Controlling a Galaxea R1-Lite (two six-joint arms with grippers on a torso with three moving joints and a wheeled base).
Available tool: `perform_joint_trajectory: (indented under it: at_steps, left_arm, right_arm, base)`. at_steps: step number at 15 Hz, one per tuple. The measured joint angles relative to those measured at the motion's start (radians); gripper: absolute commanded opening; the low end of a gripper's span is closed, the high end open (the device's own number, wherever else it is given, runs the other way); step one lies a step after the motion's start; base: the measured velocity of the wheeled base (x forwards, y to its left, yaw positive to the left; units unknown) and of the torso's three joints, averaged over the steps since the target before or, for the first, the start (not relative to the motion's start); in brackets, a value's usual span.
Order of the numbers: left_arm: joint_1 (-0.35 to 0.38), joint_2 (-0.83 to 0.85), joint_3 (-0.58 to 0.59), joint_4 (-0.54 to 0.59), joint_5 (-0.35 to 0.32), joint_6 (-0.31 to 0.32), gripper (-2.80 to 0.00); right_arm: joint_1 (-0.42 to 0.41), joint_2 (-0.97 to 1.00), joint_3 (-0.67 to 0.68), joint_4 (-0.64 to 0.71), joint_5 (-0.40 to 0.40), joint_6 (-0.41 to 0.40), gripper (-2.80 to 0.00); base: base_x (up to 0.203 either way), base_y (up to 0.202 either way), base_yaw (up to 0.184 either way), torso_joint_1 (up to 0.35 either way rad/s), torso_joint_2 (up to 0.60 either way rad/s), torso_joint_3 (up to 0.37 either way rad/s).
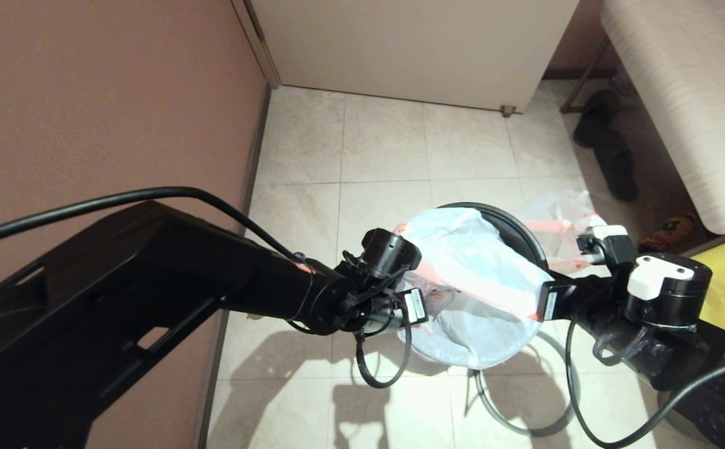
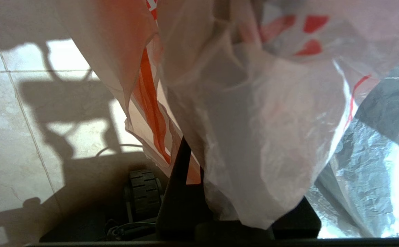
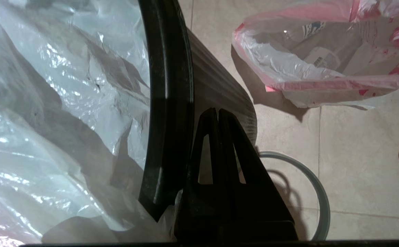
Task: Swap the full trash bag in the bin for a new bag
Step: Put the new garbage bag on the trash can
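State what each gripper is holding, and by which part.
The left gripper holds the new bag by its film on the bin's left side; the right gripper holds nothing, on its right.

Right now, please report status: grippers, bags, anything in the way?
Left gripper holds new bag across bin, right gripper empty. Full bag on floor beside bin. Grey hoop lies on floor.

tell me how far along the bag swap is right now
Done: the full trash bag is out, lying on the floor beside the bin. In hand: the new bag is draped over the bin's mouth, with the left gripper at its film and the right gripper shut by the bin's rim. Left: spreading the bag around the rim and refitting the grey hoop, which lies on the floor.
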Motion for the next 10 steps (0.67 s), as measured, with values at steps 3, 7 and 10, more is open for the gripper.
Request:
perform_joint_trajectory:
  at_steps: [3,7,10]
  left_arm:
    - [-0.003,0.009,0.0,0.001,0.011,0.017,-2.8]
    - [-0.008,0.033,0.017,-0.005,0.034,0.042,-2.8]
    - [-0.003,0.045,0.024,-0.011,0.039,0.041,-2.8]
  right_arm:
    - [-0.001,-0.016,0.005,-0.006,-0.003,0.028,-2.8]
    - [-0.001,-0.046,0.017,-0.005,0.004,0.038,-2.8]
    - [-0.003,-0.084,0.045,0.008,0.002,0.039,-2.8]
  base:
    - [0.0,0.0,0.0,0.0,0.0,0.0]
    - [0.0,0.0,0.0,0.0,0.0,0.0]
    - [0.0,0.0,0.0,0.0,0.0,0.0]
